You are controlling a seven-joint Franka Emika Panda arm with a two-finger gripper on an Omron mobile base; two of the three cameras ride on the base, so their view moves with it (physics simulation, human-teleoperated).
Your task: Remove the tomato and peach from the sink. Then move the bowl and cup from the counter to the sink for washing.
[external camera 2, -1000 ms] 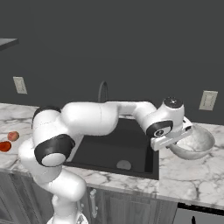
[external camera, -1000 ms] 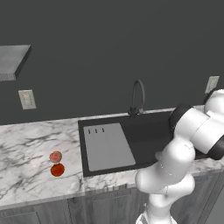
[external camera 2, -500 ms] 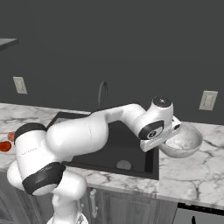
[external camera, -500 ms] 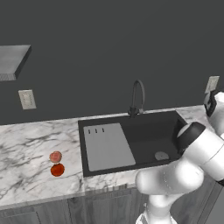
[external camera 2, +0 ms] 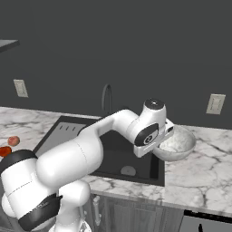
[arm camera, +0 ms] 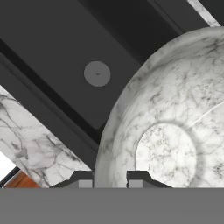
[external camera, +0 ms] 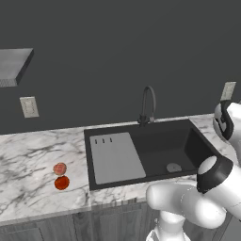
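Note:
My gripper (arm camera: 110, 177) is shut on the rim of the pale speckled bowl (arm camera: 175, 131), one finger inside and one outside. The bowl (external camera 2: 176, 144) hangs lifted at the right edge of the black sink (external camera 2: 113, 154), its rim reaching over the basin. Below the bowl, the sink floor shows its round drain (arm camera: 97, 73). The peach (external camera: 60, 168) and the tomato (external camera: 61, 182) lie side by side on the marble counter (external camera: 28, 160), left of the sink (external camera: 188, 141). The cup is out of view.
A grey flat panel (external camera: 115, 157) covers the sink's left part. The black gooseneck faucet (external camera: 148, 101) stands behind the basin. Marble worktop (external camera 2: 204, 172) stretches right of the sink. Wall outlets (external camera 2: 215, 103) sit above the counter.
The arm has carried the bowl to the left, from over the right-hand counter to the sink's right edge. The fruits have stayed where they were.

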